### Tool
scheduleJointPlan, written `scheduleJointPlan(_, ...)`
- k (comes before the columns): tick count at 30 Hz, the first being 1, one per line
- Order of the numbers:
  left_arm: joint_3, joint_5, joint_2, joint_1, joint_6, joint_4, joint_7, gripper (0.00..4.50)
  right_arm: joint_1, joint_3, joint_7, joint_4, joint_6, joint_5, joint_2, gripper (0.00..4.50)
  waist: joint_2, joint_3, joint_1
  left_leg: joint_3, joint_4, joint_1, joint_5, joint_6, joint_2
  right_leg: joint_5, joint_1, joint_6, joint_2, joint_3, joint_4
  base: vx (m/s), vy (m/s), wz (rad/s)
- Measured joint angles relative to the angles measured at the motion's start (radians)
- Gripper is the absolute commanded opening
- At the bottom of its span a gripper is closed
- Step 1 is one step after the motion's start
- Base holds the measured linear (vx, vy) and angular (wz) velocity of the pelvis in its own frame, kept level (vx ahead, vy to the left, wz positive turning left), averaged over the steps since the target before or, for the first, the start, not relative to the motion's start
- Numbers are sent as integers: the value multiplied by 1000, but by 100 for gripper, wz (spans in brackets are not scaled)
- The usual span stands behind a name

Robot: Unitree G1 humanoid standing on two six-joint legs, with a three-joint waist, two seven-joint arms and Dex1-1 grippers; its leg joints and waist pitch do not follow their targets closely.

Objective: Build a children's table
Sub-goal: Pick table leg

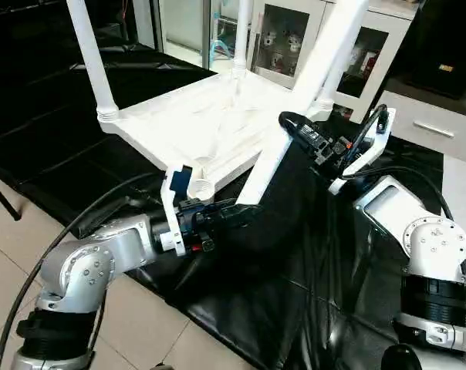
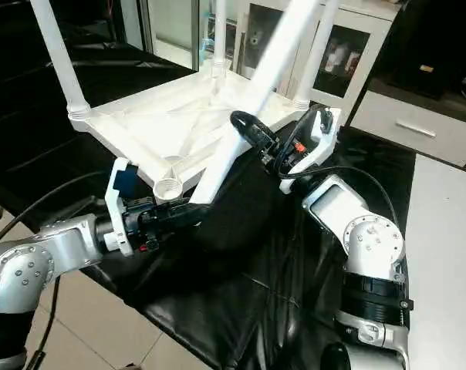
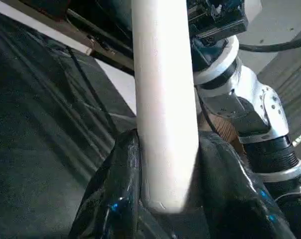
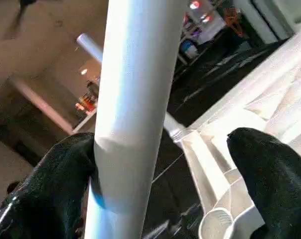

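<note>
The children's table top [image 1: 188,122] lies upside down on a black-covered surface, ribs facing up. Three white legs stand in its corner sockets, one at the left [image 1: 89,55], one at the back [image 1: 242,35] and one at the right [image 1: 335,77]. The nearest corner socket [image 1: 202,186] is empty. A fourth leg [image 1: 298,92] slants up beside that socket. My left gripper [image 1: 234,211] is shut on its lower end, with the fingers [image 3: 115,189] on both sides. Higher up, my right gripper [image 1: 293,123] stands open around the leg: one finger [image 4: 61,174] touches it, the other [image 4: 265,164] is apart.
Black sheeting [image 1: 310,277] covers the work surface and hangs over its near edge onto a tiled floor [image 1: 9,239]. White cabinets with glass doors [image 1: 283,38] stand behind, and a white drawer unit [image 1: 433,123] at the right. Cables run along both forearms.
</note>
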Motion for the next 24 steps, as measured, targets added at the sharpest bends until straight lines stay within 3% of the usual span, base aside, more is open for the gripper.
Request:
scheduleJointPlan(7, -4, 0, 14, 11, -1, -2, -33, 136, -56, -93, -108, 92, -59, 17, 2, 450, 0, 0, 2, 0, 0, 0, 0, 0, 0, 0, 0, 0, 0, 0, 0, 0, 0, 0)
scheduleJointPlan(17, 2, 3, 58, 17, -24, -7, -66, 136, -79, -97, -109, 122, -70, -6, -18, 450, 0, 0, -1, 0, 0, 0, 0, 0, 0, 0, 0, 0, 0, 0, 1, 0, 0, 0)
scheduleJointPlan(18, 5, 6, 60, 17, -26, -7, -69, 136, -78, -97, -108, 122, -71, -5, -17, 418, 0, 0, 0, 0, 0, 0, 0, 0, 0, 0, 0, 0, 0, 0, 1, 0, 0, 0)
scheduleJointPlan(20, 13, 12, 66, 17, -31, -6, -73, 136, -78, -92, -107, 121, -71, -5, -17, 418, 0, 0, 1, 0, 0, 0, 0, 0, 0, 0, 0, 0, 0, 0, 1, 0, 0, 0)
scheduleJointPlan(24, 18, 21, 76, 17, -50, -3, -76, 136, -70, -88, -102, 120, -73, -10, -17, 373, 0, 0, 1, 0, 1, 0, 0, 0, 0, 0, 0, 0, 0, 0, 1, 0, 0, 0)
